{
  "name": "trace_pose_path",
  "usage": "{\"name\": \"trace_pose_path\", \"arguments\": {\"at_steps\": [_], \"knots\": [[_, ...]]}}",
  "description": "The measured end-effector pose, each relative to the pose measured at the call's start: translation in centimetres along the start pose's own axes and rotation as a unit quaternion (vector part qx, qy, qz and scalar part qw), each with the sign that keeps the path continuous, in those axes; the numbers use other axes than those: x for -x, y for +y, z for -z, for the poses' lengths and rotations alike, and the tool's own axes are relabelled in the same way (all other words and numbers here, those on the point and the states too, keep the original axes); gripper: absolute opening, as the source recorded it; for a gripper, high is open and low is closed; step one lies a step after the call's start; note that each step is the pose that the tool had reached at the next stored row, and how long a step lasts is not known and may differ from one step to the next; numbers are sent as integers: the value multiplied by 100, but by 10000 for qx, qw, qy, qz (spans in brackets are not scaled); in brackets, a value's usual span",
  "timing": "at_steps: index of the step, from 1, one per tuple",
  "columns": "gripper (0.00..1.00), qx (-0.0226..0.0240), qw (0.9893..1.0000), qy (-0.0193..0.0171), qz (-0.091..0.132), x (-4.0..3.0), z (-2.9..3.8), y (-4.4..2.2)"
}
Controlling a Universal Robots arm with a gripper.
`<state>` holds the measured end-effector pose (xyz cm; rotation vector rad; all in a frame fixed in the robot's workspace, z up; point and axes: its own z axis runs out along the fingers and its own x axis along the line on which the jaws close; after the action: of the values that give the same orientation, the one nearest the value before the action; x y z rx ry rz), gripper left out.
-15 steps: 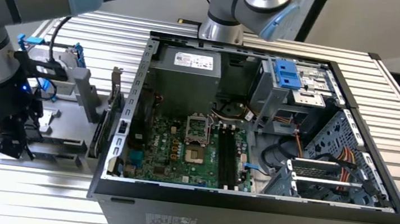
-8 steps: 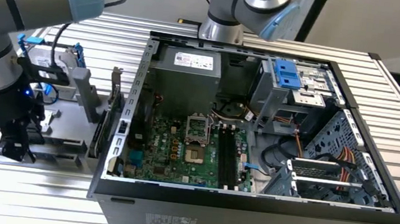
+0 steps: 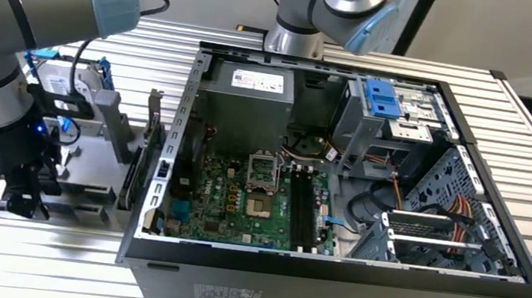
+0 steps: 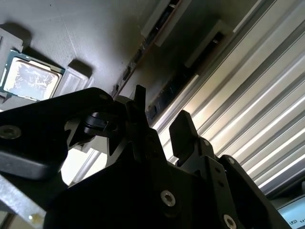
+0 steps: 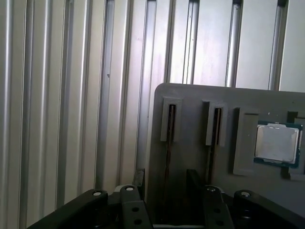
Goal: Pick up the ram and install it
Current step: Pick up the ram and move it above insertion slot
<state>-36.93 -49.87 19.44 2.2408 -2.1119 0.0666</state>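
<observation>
Ribbed aluminium table (image 3: pixel 31 273), exterior view's lower left: black two-finger gripper (image 3: pixel 19 203) is hovering, jaws standing wide, apparently straddling the thin edge-on ram (image 5: pixel 167 157) sitting in a grey slotted holder (image 5: pixel 190 95). A good grasp likely calls for fingers centred, square to the slot.

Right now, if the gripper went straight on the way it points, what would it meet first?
Probably the ram, edge-on in a slot of the grey holder, ahead of the gripper with open jaws; depth is unclear.

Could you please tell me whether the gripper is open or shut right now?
Open: the two fingers of the gripper stand apart in both wrist views, with a gap between them and nothing clamped.
</observation>
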Motion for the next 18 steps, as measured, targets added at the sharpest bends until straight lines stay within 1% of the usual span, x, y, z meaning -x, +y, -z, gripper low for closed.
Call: {"name": "trace_pose_path", "arguments": {"at_steps": [2, 10, 11, 18], "knots": [[100, 0, 10000, 2, 0, 1, -18, 0], [100, 1, 10000, 2, 0, 1, -20, 0], [0, 1, 10000, 2, 0, 1, -20, 0], [0, 1, 10000, 2, 0, 2, -21, 0]]}}
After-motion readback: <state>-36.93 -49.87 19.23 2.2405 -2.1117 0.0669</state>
